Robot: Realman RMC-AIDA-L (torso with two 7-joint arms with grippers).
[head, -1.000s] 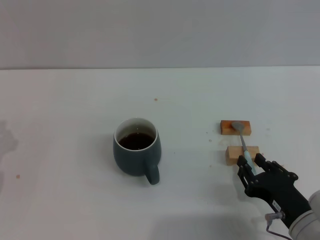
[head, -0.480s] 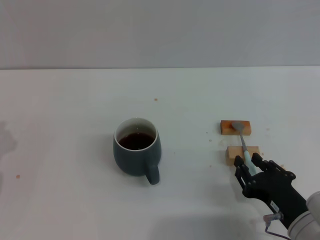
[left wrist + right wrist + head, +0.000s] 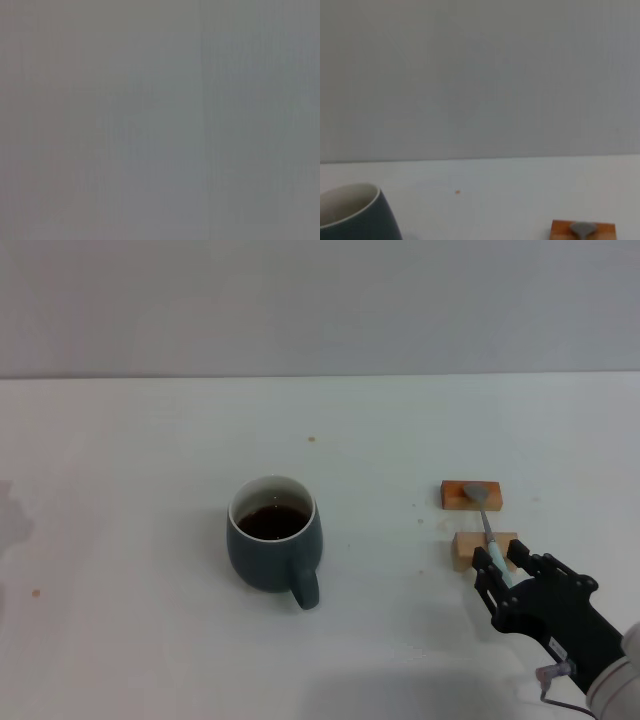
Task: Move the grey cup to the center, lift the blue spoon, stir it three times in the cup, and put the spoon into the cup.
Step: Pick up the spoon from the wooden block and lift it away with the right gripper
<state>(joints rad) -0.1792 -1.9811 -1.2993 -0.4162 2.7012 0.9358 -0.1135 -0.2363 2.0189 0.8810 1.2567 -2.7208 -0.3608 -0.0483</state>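
Note:
The grey cup (image 3: pixel 272 548), holding dark liquid, stands near the table's middle with its handle toward me; its rim also shows in the right wrist view (image 3: pixel 355 215). The blue spoon (image 3: pixel 484 514) lies across two wooden blocks at the right, bowl on the far block, pale handle toward me. Its bowl shows in the right wrist view (image 3: pixel 582 229). My right gripper (image 3: pixel 501 562) is at the handle's near end, fingers open on either side of it. My left gripper is out of view; the left wrist view shows only flat grey.
The far wooden block (image 3: pixel 452 496) and the near wooden block (image 3: pixel 465 548) sit on the white table (image 3: pixel 150 460) to the right of the cup. A grey wall runs behind the table's far edge.
My right gripper has shifted slightly along the spoon's handle end. The cup, the spoon and the blocks have not moved.

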